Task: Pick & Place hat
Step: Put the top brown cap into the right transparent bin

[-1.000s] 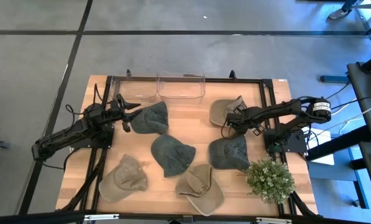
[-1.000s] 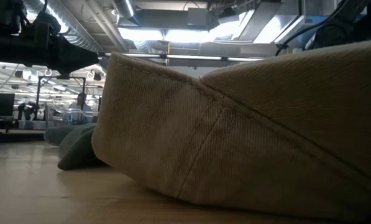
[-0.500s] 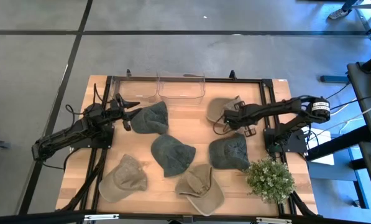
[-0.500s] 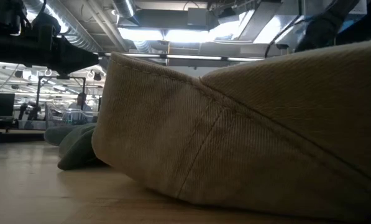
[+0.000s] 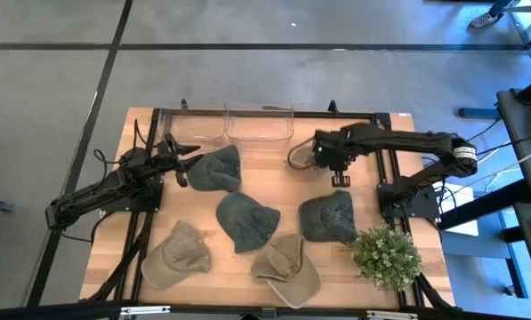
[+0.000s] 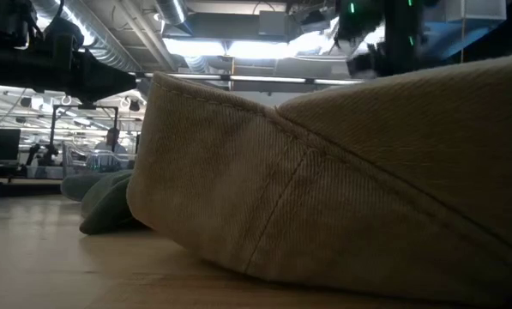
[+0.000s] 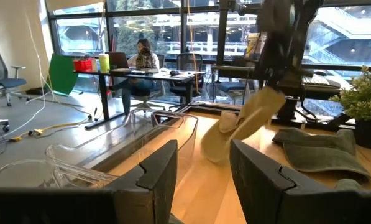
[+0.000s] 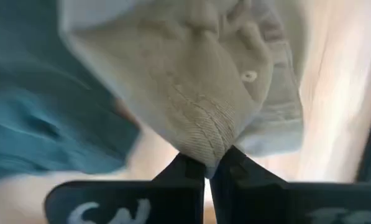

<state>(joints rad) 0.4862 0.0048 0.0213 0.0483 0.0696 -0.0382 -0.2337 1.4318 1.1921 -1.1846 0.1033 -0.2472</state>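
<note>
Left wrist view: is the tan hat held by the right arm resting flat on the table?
No. The tan hat hangs tilted from the right gripper, its lower edge clear of the wooden table.

Six hats (image 5: 246, 220), two clear bins (image 5: 260, 124), one potted plant (image 5: 386, 256).

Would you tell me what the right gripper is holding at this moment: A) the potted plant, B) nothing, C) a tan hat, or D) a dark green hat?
C: the right gripper is pinched shut on the tan hat, which hangs lifted off the table.
</note>
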